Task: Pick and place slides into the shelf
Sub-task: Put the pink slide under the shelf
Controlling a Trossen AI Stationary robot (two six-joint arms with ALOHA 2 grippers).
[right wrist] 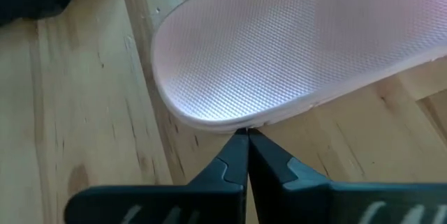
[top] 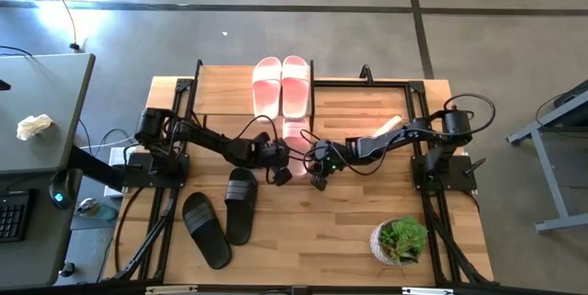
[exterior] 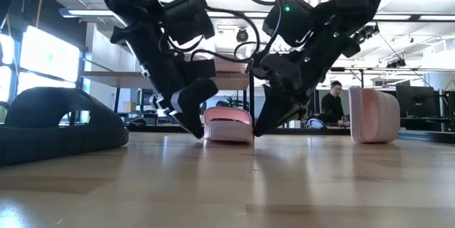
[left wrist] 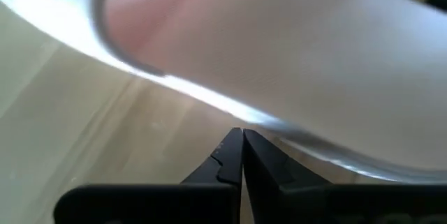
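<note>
I am working both arms at the middle of the table, with the left gripper [top: 283, 174] and the right gripper [top: 319, 183] lowered on either side of one pale pink slide [top: 296, 135] that is lying on the tabletop [top: 303, 240] just in front of the shelf [top: 225, 88]. Both grippers are showing their fingers pressed together, clamped on nothing; in each wrist view the closed tips are sitting right at the slide's rim, and I cannot tell whether they are touching it. I am judging the slide to be light, soft foam that will give under a pinch and slip little, so I am thinking of taking it by the sole's edge or the wide strap. Its long axis is running from the table's front toward the shelf, with one rounded end toward the grippers; I cannot tell whether that is toe or heel. Two more pink slides [top: 281, 84] are lying side by side on the shelf's top board, pointing the same way. Two black slides [top: 220, 217] are lying left of centre, and another pink one [top: 387, 126] is standing on edge to the right.
</note>
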